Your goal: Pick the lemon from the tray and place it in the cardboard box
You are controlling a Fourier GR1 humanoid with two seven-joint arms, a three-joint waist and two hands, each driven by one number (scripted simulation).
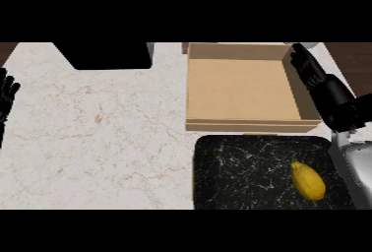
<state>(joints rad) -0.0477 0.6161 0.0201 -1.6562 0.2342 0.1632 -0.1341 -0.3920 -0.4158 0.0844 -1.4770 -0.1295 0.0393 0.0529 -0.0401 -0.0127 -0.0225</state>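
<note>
Yellow and small, the lemon (308, 180) lies on the black tray (232, 167), close to the tray's right side. The right hand (320, 83) is well apart from it, up along the right wall of the cardboard box (240, 88), fingers straight and holding nothing. The left hand (7, 96) rests at the left edge, fingers up and apart, partly cut off. A dark thing (109, 55) sits at the top, hard to make out.

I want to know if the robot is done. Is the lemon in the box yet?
Not yet. The lemon lies in the black tray, and the cardboard box above it shows only its bare brown floor.
</note>
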